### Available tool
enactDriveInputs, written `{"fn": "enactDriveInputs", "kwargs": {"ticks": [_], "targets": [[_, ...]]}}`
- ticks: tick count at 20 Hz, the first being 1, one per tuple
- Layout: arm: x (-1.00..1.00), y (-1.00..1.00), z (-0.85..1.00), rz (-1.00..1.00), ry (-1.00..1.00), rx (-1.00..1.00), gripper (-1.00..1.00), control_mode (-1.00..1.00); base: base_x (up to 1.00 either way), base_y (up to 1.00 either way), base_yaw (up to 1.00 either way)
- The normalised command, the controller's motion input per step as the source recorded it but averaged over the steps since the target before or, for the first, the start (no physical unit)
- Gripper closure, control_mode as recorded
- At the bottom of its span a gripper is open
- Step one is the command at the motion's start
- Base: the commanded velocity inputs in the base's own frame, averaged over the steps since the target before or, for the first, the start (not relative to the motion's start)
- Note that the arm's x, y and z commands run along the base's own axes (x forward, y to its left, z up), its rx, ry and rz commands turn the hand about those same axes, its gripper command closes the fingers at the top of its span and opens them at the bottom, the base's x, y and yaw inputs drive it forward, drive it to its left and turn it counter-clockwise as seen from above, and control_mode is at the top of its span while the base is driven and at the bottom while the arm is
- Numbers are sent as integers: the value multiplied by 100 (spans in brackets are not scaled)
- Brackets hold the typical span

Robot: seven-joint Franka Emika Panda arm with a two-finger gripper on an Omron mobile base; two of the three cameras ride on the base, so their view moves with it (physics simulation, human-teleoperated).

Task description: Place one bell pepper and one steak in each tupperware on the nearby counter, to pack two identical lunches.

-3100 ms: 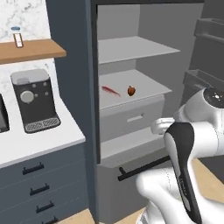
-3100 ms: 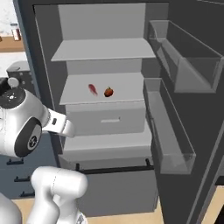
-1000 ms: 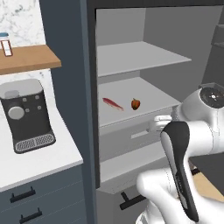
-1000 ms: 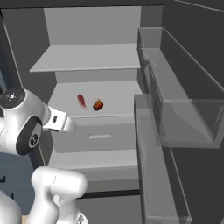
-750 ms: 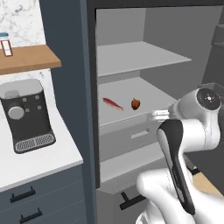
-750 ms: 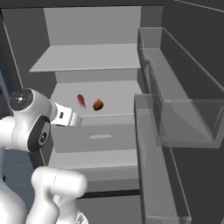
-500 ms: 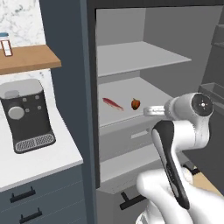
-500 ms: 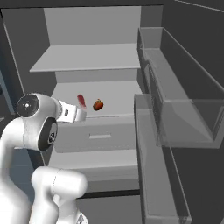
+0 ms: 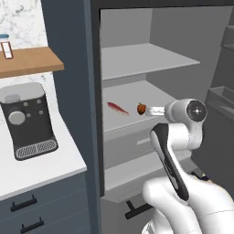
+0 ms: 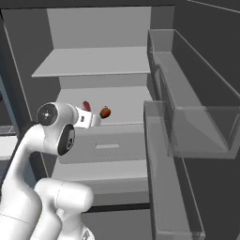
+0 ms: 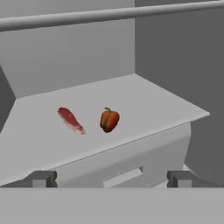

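**Reaching into the fridge for the first pick**

Hand (image 11: 111,178) is at the fridge opening, jaws spread fully, gripping nothing. Just past it on the middle fridge shelf (image 11: 153,105): bell pepper (image 11: 109,120) upright, stem up, with the steak (image 11: 70,120) lying flat beside it, apart, not touching. Go for the pepper first: centre the fingers on its body, stay level above the shelf lip, close around the widest part. Counter (image 9: 41,164) sits left of the fridge; tupperware probably out of frame.
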Motion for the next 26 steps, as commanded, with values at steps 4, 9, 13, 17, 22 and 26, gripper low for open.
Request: {"fn": "enactDriveInputs", "kwargs": {"ticks": [4, 9, 13, 17, 22, 26], "targets": [[37, 0, -3, 0, 2, 2, -100, -100, 0, 0, 0], [49, -8, -17, 0, 3, 0, -100, -100, 0, 0, 0], [44, -12, 0, 0, 9, 0, -100, -100, 0, 0, 0], [23, -1, -1, 0, 12, 0, -100, -100, 0, 0, 0], [26, 0, -26, 0, 15, 0, -100, -100, 0, 0, 0], [38, 0, -41, 0, 13, 0, -100, -100, 0, 0, 0]]}}
